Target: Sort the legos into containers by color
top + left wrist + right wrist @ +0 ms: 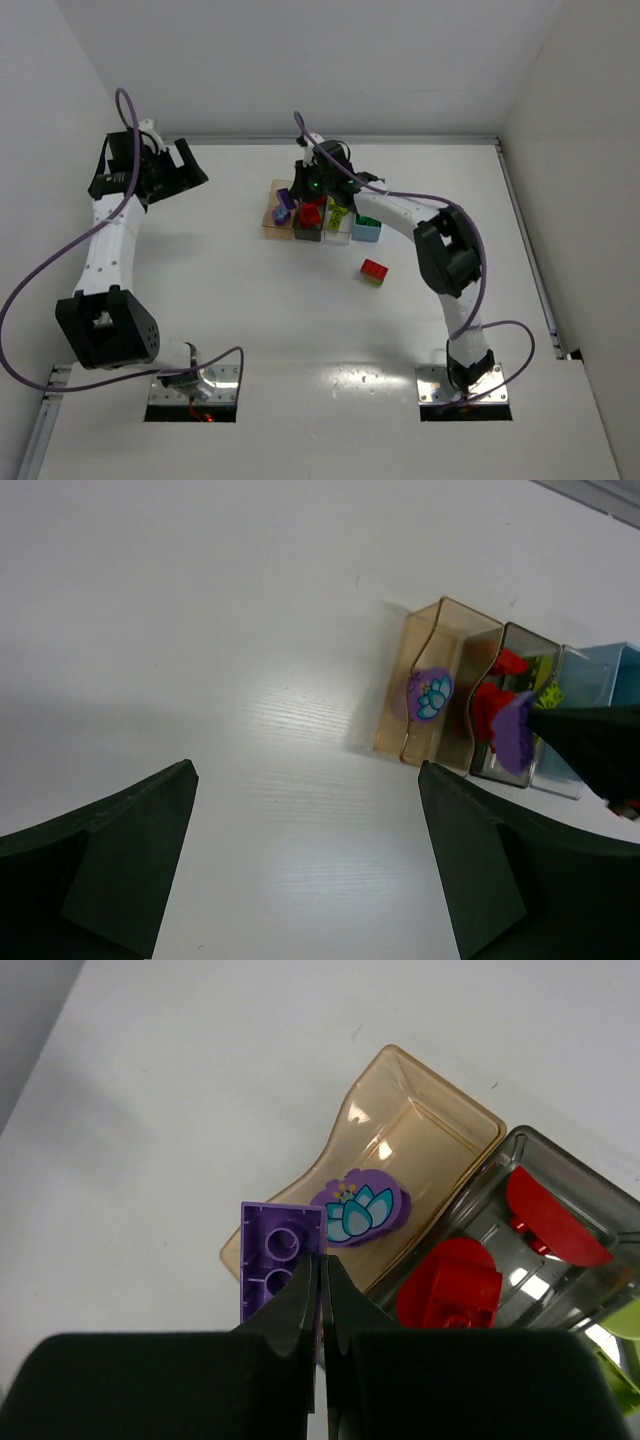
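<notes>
My right gripper is shut on the side wall of a purple brick, holding it hollow side up over the near end of the tan container. A purple flower-printed piece lies inside that container. Beside it, the dark grey container holds red legos. In the top view the containers stand in a row: tan, dark grey, clear and light blue. My left gripper hangs open and empty at the far left.
A red brick stacked on a lime one lies alone on the white table, right of and nearer than the row. Walls close the table at the back and both sides.
</notes>
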Tool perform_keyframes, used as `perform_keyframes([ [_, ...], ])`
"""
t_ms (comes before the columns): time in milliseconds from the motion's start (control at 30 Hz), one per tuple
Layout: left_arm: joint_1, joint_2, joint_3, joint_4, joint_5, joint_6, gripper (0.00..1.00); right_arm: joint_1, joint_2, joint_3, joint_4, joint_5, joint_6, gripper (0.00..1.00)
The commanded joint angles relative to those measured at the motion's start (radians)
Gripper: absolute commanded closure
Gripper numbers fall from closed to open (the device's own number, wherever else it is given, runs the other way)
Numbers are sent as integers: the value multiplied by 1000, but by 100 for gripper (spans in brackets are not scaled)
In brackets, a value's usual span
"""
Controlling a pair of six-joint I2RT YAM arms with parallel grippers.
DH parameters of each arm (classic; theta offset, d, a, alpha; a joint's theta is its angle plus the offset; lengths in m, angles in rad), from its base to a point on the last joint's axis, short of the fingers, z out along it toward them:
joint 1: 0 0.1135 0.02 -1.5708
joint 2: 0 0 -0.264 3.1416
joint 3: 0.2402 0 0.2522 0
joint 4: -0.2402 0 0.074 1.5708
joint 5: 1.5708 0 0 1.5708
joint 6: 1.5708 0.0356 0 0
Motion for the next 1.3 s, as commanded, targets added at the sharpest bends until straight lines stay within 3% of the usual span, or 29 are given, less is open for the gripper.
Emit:
perform_keyframes([
  [0, 31, -73, 1, -11, 38, 25, 0, 3, 57, 85, 36, 25, 33, 100],
  [200, 32, -93, -31, -12, 38, 25, 0, -7, 168, 214, 36, 51, 33, 100],
  [433, 32, -50, -31, -12, 58, 6, 0, 2, 234, 255, 47, 95, -6, 95],
  [700, 32, -50, -43, -2, 130, 40, 0, 11, 277, 298, 87, 123, -90, 83],
  [867, 32, -107, -109, 45, 266, 88, 0, 23, 286, 324, 98, 99, -156, 67],
  [1033, 19, -185, -201, 116, 345, 126, 0, 51, 139, 225, 145, 22, -263, 57],
  [1133, -10, -289, -262, 188, 368, 154, 0, 69, -80, 49, 191, -45, -361, 49],
  [1167, -10, -303, -276, 199, 368, 154, 0, 69, -81, 20, 191, -46, -377, 48],
  [1267, -39, -323, -313, 199, 379, 164, 0, 69, -240, -56, 58, -117, -432, 38],
])
